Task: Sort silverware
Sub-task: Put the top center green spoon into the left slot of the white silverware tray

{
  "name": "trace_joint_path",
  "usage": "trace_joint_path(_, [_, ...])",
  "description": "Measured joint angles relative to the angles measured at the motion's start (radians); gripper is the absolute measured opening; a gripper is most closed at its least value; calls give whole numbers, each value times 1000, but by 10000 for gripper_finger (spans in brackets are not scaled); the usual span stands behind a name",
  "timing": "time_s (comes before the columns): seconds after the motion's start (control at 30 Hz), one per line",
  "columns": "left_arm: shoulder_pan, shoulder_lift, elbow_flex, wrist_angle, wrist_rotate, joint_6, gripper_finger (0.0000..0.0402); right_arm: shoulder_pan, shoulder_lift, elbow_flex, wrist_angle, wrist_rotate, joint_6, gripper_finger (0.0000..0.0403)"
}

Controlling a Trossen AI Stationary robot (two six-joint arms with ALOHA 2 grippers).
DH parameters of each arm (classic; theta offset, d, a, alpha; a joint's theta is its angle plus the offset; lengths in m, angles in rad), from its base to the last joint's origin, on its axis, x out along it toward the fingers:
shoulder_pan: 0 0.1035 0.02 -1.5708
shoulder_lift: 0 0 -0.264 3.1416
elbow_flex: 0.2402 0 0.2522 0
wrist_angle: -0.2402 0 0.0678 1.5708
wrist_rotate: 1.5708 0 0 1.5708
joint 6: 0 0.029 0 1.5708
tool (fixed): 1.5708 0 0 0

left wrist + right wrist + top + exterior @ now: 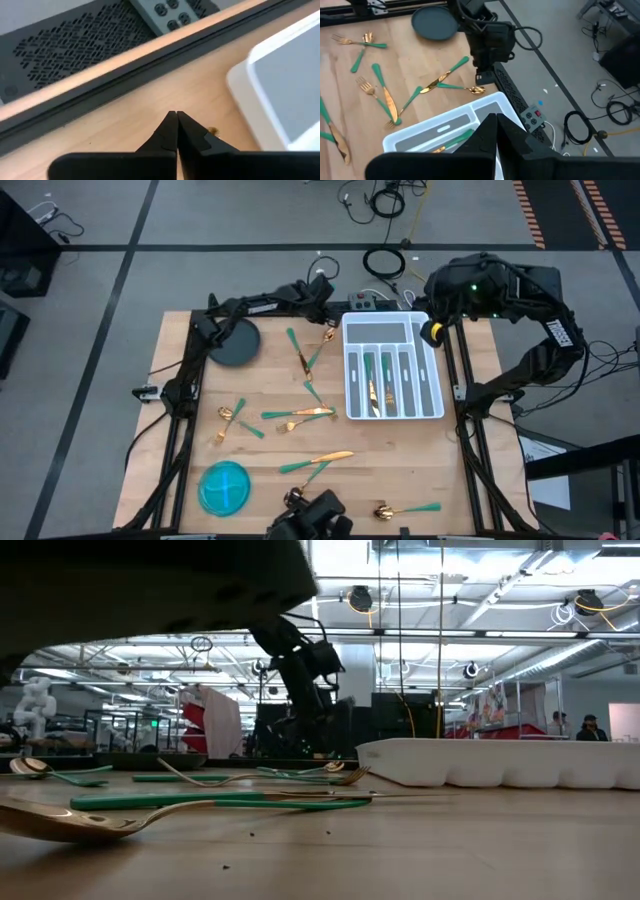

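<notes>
The left gripper (330, 330) sits at the far edge of the desk (400, 470), just beside the tray (350, 330); its fingers (167, 131) are pressed together and hold nothing. The nearest silverware lies right by it: a spoon (465, 89) whose gold bowl is close under the tips, its teal handle running back toward the desk's middle, and a knife (440, 77) crossing it at a slant. A small gold glint (213, 131) shows beside the tips in the left wrist view (probably that spoon's bowl, though too little shows to be sure). So the coming grasp, as I judge it, turns on opening the fingers across the spoon's handle rather than along it.

More pieces lie loose on the desk; a few already lie lengthwise in the tray's slots.

The right gripper (496, 131) hangs above the tray's far end, closed and empty, farther from the loose pieces.
</notes>
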Motion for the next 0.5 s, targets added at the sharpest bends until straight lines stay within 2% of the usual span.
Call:
trace_joint_path(0.1, [-1, 0, 0, -18, 76, -3, 0, 16, 0, 0, 2, 0, 0, 0])
trace_joint_path(0.27, [-12, 2, -1, -60, 48, -1, 0, 45, 0, 0, 3, 0, 16, 0])
trace_joint_path(0.47, [-32, 2, -1, -55, 56, -2, 0, 91, 0, 0, 10, 0, 30, 0])
trace_joint_path(0.5, [-34, 2, -1, -49, 82, 2, 0, 97, 0, 0, 10, 0, 31, 0])
